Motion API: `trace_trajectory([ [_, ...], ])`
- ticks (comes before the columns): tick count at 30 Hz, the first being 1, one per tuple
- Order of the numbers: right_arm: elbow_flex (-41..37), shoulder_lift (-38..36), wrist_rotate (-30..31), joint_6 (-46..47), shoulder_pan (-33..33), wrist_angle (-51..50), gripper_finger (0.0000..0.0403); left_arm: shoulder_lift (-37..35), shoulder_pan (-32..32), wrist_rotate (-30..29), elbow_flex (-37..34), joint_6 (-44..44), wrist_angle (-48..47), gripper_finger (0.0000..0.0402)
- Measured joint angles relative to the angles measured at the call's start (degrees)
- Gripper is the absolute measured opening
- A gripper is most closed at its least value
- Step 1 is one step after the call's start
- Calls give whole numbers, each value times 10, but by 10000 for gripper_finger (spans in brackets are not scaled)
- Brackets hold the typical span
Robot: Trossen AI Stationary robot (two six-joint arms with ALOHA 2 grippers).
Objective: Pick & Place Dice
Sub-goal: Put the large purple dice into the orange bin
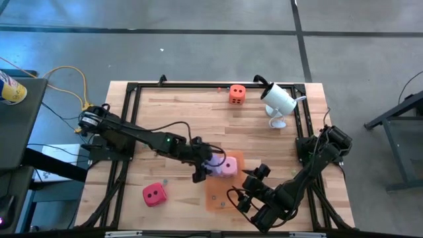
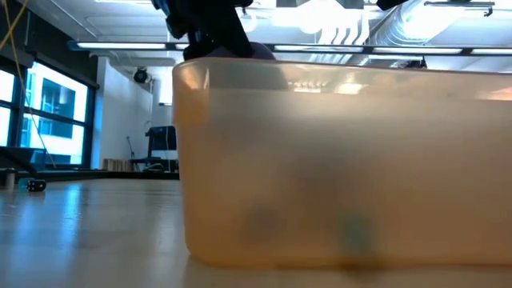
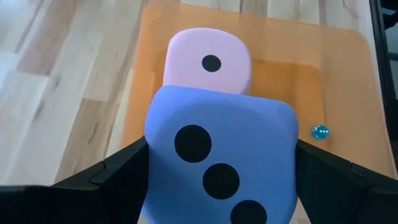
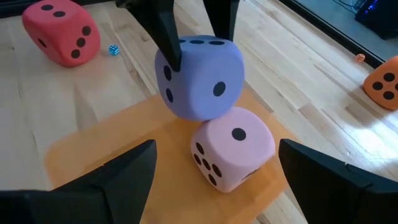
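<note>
From above, the left gripper (image 1: 210,166) reaches to the middle of the tabletop (image 1: 178,119), where the pink die (image 1: 229,166) already sits at the upper corner of the orange bin (image 1: 221,192); the purple die is mostly hidden under the fingers here. The red die (image 1: 154,194) lies on bare wood left of the bin and the orange die (image 1: 237,94) near the far edge beside the white mugs (image 1: 279,100), so two look left to fetch if the bin is the goal. The right gripper (image 1: 254,192) waits at the bin's right edge. The low view shows a translucent orange wall (image 2: 344,160) filling much of the frame. In the left wrist view the fingers pinch the purple die (image 3: 221,165) by its sides, just above the pink die (image 3: 208,62), with open bin floor to one side near a tiny blue die (image 3: 319,132). The right wrist view shows the purple die (image 4: 199,76) tilted, touching or nearly touching the pink die's (image 4: 231,147) top; the right fingers (image 4: 124,171) are spread wide and empty.
</note>
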Motion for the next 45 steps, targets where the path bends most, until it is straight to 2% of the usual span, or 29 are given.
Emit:
trace_trajectory([
  [6,0,0,0,-3,0,0,327,4,-1,10,-3,41,69,319],
  [13,0,0,-2,-3,0,0,327,3,-3,12,-3,66,97,319],
  [20,0,0,-3,-3,3,0,327,-11,-10,14,-3,38,68,319],
  [26,0,0,-2,-2,3,0,327,-11,4,43,1,18,37,319],
  [30,0,0,-1,-2,3,0,327,-9,12,34,2,17,25,319],
  [45,0,0,-3,0,3,4,327,65,38,85,5,44,103,320],
])
